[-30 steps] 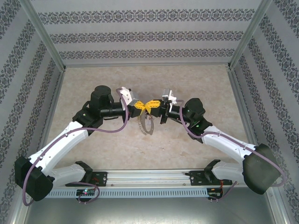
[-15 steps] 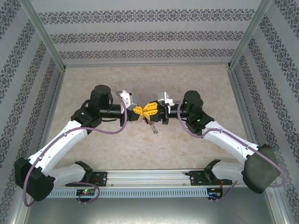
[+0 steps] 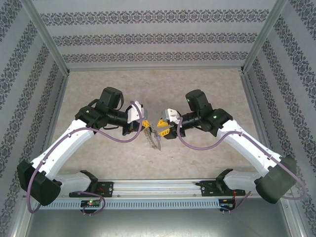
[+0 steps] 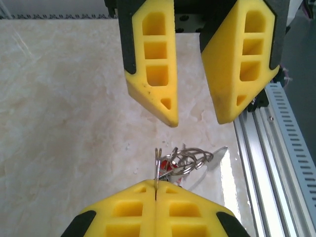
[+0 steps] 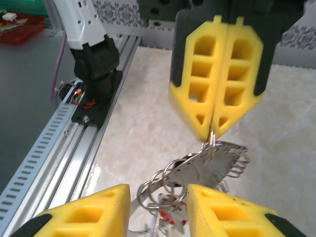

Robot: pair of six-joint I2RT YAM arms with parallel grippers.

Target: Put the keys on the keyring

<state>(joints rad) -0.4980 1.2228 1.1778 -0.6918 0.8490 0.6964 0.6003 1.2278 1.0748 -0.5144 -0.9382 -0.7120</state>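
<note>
The keyring point(image 3: 154, 138), a thin silvery wire loop strung with several small metal pieces, hangs above the table between the two grippers. My left gripper point(image 3: 143, 128) is shut on its wire point(image 4: 156, 173). The bunch of rings point(image 4: 190, 159) and a red tag point(image 4: 169, 171) dangle just beyond the yellow fingertips. My right gripper point(image 3: 163, 125) faces it, open. In the right wrist view the right gripper point(image 5: 159, 197) has its fingers either side of the hanging rings point(image 5: 210, 165) and red tag point(image 5: 174, 219), without touching them. The left gripper point(image 5: 213, 129) pinches the loop from above. The black-headed key is out of view.
The aluminium rail point(image 3: 158, 187) with both arm bases runs along the near edge, well away from the grippers point(image 4: 276, 148). Patterned walls enclose the beige table point(image 3: 158, 89) on three sides. A purple cable point(image 3: 123, 139) loops under the left wrist.
Both grippers have moved toward the near rail and drawn slightly apart. The keyring went with the left gripper and now hangs lower in the top view.
</note>
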